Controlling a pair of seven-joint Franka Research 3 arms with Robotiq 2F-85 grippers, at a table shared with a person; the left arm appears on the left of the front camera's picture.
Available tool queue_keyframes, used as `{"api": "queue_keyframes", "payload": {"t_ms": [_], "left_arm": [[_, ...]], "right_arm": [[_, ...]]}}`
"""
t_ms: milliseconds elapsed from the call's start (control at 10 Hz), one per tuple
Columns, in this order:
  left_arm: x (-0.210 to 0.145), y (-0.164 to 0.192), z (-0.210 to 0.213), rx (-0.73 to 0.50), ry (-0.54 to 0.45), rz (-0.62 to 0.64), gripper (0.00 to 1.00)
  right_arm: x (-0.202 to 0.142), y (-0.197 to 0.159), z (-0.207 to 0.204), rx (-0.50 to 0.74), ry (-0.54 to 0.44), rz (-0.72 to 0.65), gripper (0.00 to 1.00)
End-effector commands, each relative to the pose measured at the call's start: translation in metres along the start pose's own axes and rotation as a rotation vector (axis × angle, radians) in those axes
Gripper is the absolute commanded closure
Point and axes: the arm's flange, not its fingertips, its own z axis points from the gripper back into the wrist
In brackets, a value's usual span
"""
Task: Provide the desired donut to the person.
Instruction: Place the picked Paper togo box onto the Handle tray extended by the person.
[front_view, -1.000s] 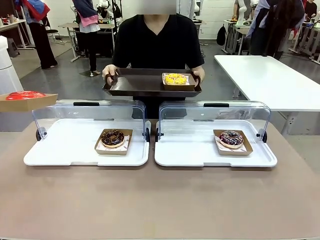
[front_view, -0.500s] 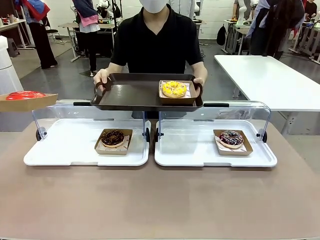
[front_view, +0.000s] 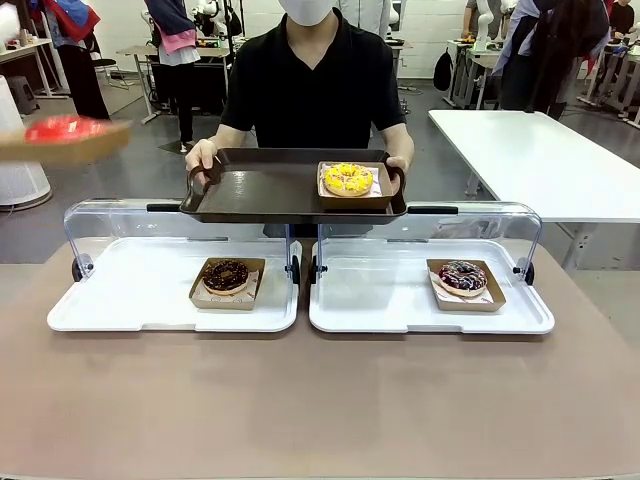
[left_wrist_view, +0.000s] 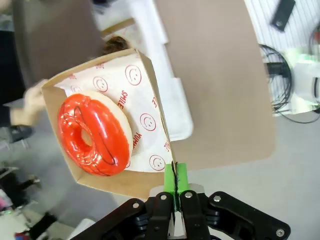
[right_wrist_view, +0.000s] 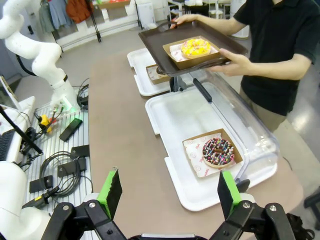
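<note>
The red-glazed donut (left_wrist_view: 94, 134) is being carried in its paper tray (left_wrist_view: 145, 90), whose thin edge is being clamped between the closed pads of the left gripper (left_wrist_view: 175, 181); it is blurred at the upper left (front_view: 62, 128), well apart from the brown tray (front_view: 260, 190) being held out by the person (front_view: 315, 75). The right gripper (right_wrist_view: 170, 192) is being held wide apart, empty. With so narrow a pinch, the cardboard is likely to be tilted or slipped during a fast swing

Front cam sits well above the table (front_view: 320, 400), facing the person (front_view: 315, 80). Left wrist cam hangs close above a cardboard tray (left_wrist_view: 100, 120). Right wrist cam looks down from higher, sharing the brown serving tray (right_wrist_view: 195, 47).
</note>
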Motion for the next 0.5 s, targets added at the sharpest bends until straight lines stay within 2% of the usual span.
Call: {"api": "queue_keyframes", "payload": {"t_ms": [0,100,200,400], "left_arm": [[0.041,0.044,0.014,0.087,-0.013,-0.055,0.99],[0.068,0.06,0.007,0.077,-0.027,-0.076,0.99],[0.094,0.094,-0.01,0.068,-0.007,-0.095,0.99],[0.121,0.15,-0.063,-0.008,-0.022,-0.088,0.99]], "right_arm": [[-0.001,0.0,-0.001,-0.006,-0.01,0.006,0.0],[-0.001,0.0,-0.001,-0.006,-0.01,0.006,0.0],[-0.001,0.0,-0.001,-0.006,-0.01,0.006,0.0],[-0.001,0.0,-0.001,-0.006,-0.01,0.006,0.0]]}}
